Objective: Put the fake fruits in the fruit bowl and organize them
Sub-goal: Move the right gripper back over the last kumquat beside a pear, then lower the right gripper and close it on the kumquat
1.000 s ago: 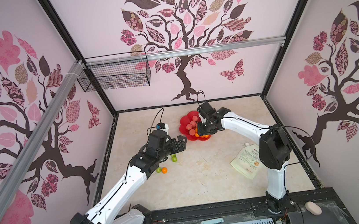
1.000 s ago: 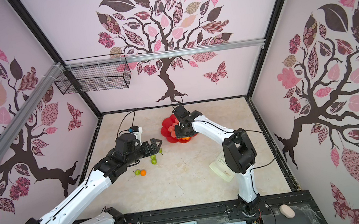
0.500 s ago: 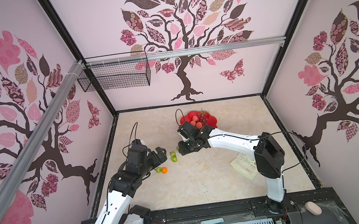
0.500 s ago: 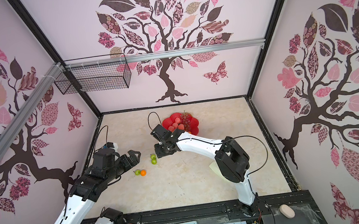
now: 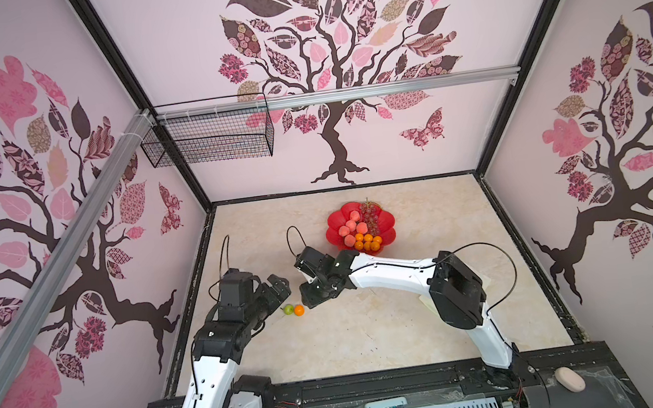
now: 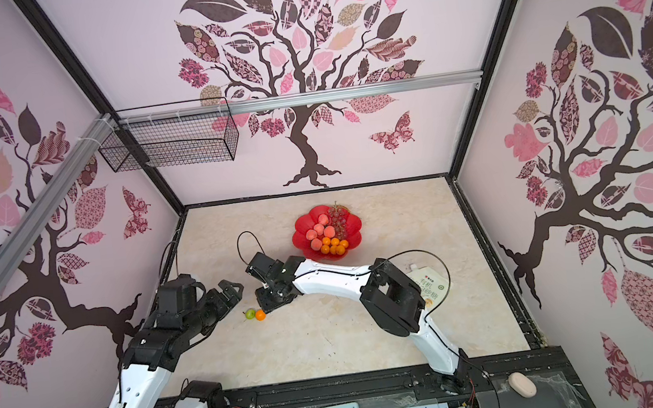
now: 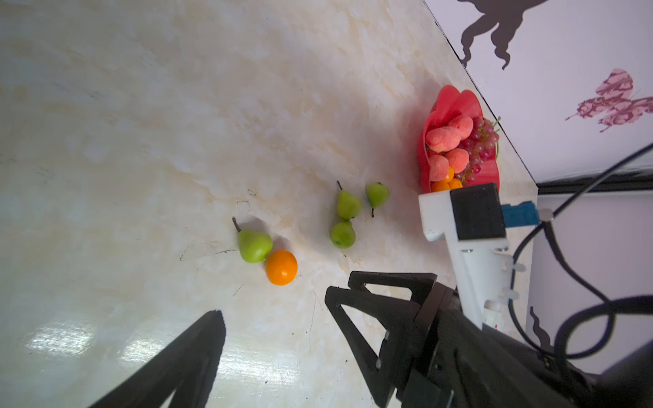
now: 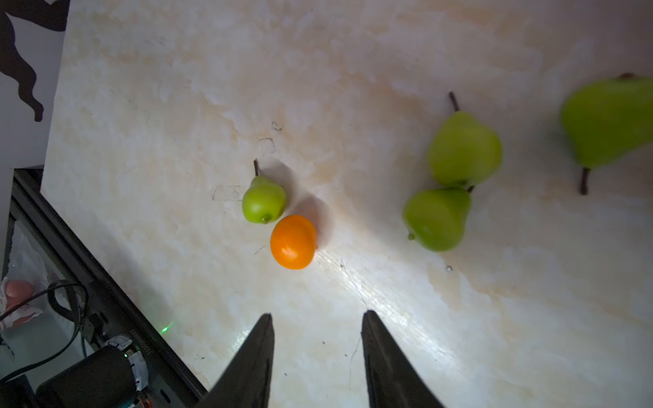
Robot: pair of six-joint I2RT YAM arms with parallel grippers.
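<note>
Just beside the loose orange [image 8: 293,242] and the pear [image 8: 264,200] touching it, your right gripper [image 8: 316,318] hovers, jaws spread and empty; your left gripper [image 6: 234,291] is spread too. Peaches [image 5: 350,224], grapes [image 5: 370,216] and oranges [image 5: 367,242] fill the red fruit bowl [image 5: 335,221]. You can't read the pouch [image 6: 435,289] print.

Bright light, tabletop [image 8: 371,282] glare, blurred pear [image 8: 607,123], fisheye edges

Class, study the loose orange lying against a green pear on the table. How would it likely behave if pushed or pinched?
The orange looks round, so a push would probably roll it. Its glossy highlight suggests a smooth skin that may slip from a pinch. It touches the pear, so nudging it could shift that too.
</note>
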